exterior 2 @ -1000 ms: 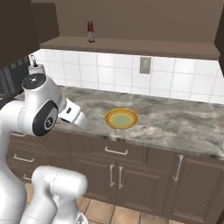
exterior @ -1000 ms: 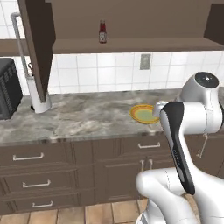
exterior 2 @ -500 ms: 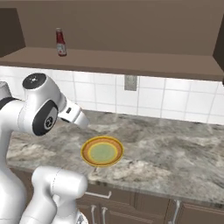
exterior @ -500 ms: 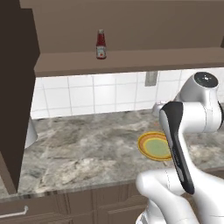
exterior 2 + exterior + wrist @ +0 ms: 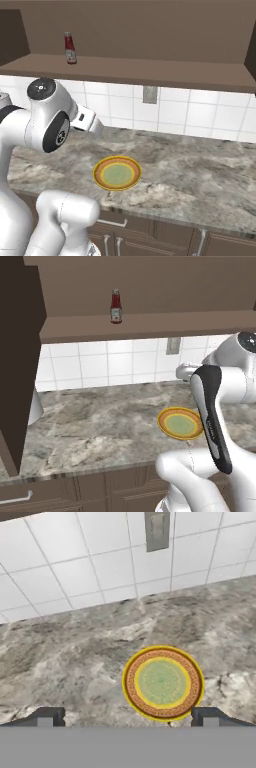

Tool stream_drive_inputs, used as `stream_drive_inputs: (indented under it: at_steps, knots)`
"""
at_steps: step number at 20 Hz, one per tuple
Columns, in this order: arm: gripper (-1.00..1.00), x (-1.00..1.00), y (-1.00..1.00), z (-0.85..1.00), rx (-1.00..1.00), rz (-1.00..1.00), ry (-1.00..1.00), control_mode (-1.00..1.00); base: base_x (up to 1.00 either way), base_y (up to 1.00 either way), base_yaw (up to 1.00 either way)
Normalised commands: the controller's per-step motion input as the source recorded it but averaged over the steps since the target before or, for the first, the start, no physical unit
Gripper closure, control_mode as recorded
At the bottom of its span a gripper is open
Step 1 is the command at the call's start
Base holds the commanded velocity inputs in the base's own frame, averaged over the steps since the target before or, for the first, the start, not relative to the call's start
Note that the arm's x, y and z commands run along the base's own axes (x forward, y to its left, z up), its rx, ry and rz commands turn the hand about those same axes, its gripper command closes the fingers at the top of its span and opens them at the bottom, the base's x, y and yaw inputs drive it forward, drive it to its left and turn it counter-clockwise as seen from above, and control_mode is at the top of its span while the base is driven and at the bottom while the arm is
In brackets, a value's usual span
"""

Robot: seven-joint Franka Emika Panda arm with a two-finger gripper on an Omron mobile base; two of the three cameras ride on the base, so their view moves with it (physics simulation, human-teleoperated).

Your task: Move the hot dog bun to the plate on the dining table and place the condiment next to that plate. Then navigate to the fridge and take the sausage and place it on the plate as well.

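The condiment (image 5: 116, 306), a slim red ketchup bottle with a pale cap, stands upright on the brown wall shelf (image 5: 150, 323); in the right base view the condiment (image 5: 70, 48) is at the shelf's left end. My gripper (image 5: 127, 719) is open, and its two dark fingertips (image 5: 47, 717) frame the counter below with nothing between them. It hovers over the marble counter, well below the shelf. The hot dog bun, the plate, the dining table, the fridge and the sausage are out of view.
A yellow plate with a greenish centre (image 5: 180, 423) (image 5: 117, 173) (image 5: 162, 682) lies on the marble counter (image 5: 100, 426) above brown cabinets. A wall outlet (image 5: 156, 529) sits in the white tile backsplash. A dark cabinet side (image 5: 20, 366) stands at the left.
The whole picture has shifted: the base has driven closer to the counter, so shelf, bottle and yellow plate look larger. The gripper stays open.
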Motion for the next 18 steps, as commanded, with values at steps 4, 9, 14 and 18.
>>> stream_drive_inputs:
  at_steps: [4, 9, 14, 18]
  knots:
    - [-1.00, 0.00, 0.18, 0.86, 0.01, 0.23, -0.39, -1.00, 0.00, 0.00, 0.00]
    - [-1.00, 0.01, 0.30, 0.98, -0.01, 0.15, -0.46, -1.00, 0.00, 0.00, 0.00]
    - [-1.00, 0.06, 0.49, 0.84, -0.01, 0.06, -0.39, -1.00, 0.00, 0.00, 0.00]
    - [-1.00, 0.57, 0.62, 0.42, 0.00, 0.00, -0.21, -1.00, 0.00, 0.00, 0.00]
